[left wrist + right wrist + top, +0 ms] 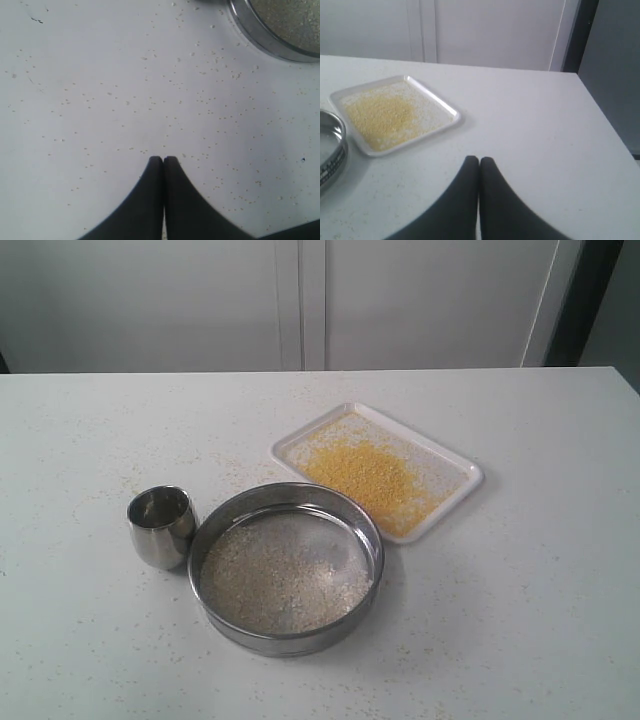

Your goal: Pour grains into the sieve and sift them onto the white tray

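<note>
- The sieve (286, 644) sits on the tabletop (540, 620) toward the near edge. It touches or nearly touches the steel cup (160, 526) on one side, and the white tray (472, 476) lies just beside it on the far right.
- The sieve looks stiff and fairly light, and its shiny rim wall is likely slippery. The best hold is probably a pinch over that wall, 1 finger inside and 1 outside, kept level because the contents lie loose.
- The mesh bottom looks thin, so it should not be pressed or gripped.
- The grains (368, 476) are loose and dry. They will likely flow and roll at any tilt and bounce out over low edges. They cannot be grasped and can only be moved in a vessel.
- The white tray looks rigid and light, with a low rim, so a knock could slide it on the smooth tabletop.
- Count: 1 sieve, 1 white tray and 1 steel cup.
- The grains lie in 2 lots: a yellow heap on the white tray and a paler, coarser layer on the mesh. Stray specks (210, 95) are too many to count.
- There are 2 claws. The left claw (163, 159) has its fingers almost together over bare tabletop near the sieve, most likely pinching something small.
- The right claw (479, 159) is pressed together and empty, well apart from the white tray.
</note>
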Motion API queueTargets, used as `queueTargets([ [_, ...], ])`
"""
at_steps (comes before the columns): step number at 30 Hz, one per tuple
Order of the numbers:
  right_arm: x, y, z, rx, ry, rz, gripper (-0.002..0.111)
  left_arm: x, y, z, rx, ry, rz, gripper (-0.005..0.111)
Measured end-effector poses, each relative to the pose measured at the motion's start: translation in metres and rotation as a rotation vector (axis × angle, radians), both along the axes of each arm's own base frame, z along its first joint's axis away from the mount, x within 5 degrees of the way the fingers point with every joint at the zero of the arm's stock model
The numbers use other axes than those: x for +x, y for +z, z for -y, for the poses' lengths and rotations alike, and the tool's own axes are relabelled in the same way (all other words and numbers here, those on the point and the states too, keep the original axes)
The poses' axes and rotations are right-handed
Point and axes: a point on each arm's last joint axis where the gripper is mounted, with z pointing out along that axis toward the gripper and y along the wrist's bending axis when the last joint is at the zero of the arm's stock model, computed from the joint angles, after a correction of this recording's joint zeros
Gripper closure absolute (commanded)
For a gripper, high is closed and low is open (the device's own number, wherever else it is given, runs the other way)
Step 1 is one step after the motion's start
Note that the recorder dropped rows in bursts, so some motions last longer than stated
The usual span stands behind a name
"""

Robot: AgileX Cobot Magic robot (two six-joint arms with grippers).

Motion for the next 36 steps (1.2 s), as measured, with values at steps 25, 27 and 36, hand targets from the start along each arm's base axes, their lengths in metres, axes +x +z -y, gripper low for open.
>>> queueTargets([
  [25,0.008,-0.041,-0.002,-0.011,0.014,-0.062,0.108,0.0,0.0,0.0,0.0,0.0,0.0,0.107],
  [27,0.008,-0.041,-0.002,-0.011,0.014,-0.062,0.108,0.0,0.0,0.0,0.0,0.0,0.0,0.107],
  [36,0.008,-0.041,-0.002,-0.011,0.014,-0.062,0.108,0.0,0.0,0.0,0.0,0.0,0.0,0.107],
])
